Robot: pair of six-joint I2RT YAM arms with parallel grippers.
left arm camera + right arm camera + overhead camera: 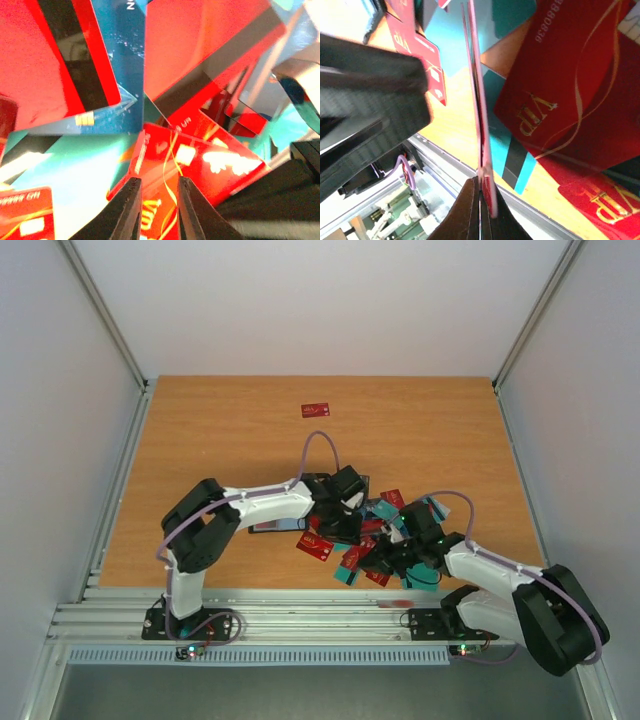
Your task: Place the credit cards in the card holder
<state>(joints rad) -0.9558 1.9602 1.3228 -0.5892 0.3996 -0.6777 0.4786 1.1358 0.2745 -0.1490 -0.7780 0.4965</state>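
Observation:
A heap of red and teal credit cards (375, 525) lies at the near middle of the table, and one red card (316, 410) lies alone farther back. My right gripper (385, 558) is at the heap's near edge. In the right wrist view it (481, 182) is shut on a red card (479, 110) that stands edge-on above the table. My left gripper (340, 515) hangs over the heap's left side with its fingers (127, 210) a little apart above a flat red card (200, 160), nothing between them. A black flat case, apparently the card holder (270, 527), lies partly under the left forearm.
A blurred black body (370, 100) fills the left of the right wrist view, close to the held card. The table's near edge and metal rail (300, 600) run just on the near side of the right gripper. Grey walls close in both sides of the table.

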